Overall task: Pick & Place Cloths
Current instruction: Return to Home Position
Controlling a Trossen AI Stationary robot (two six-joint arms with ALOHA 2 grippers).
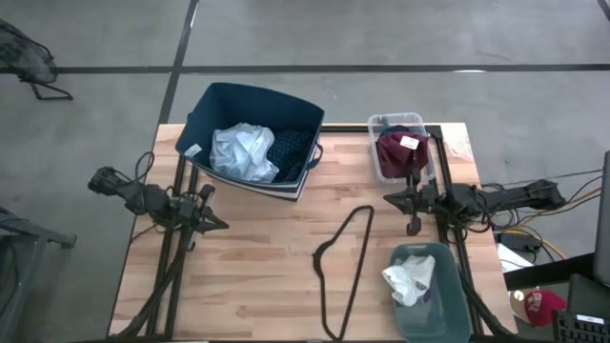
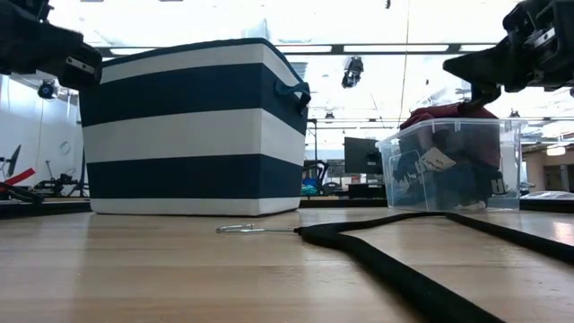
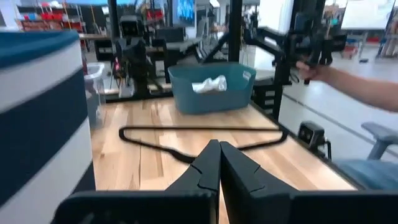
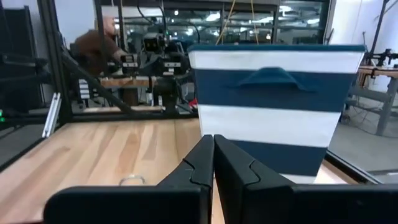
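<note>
table (image 1: 257, 238): matt pale wood | bin (image 1: 221, 103): fabric (striped) | cloths (image 1: 243, 152): soft fabric

No text, brand or number can be read in any view. A white tag (image 1: 410, 142) lies on the maroon piece (image 1: 391, 154) in the clear box (image 1: 374, 162), but its print is too small to tell. In the low view a white label (image 2: 437, 161) shows through the wall of this box, also not readable. A small pale tag (image 1: 193, 150) hangs at the rim of the navy bin (image 1: 257, 92), and a corner tag (image 3: 247, 75) sits on the teal tub (image 3: 211, 99); no letters can be made out on either one
</note>
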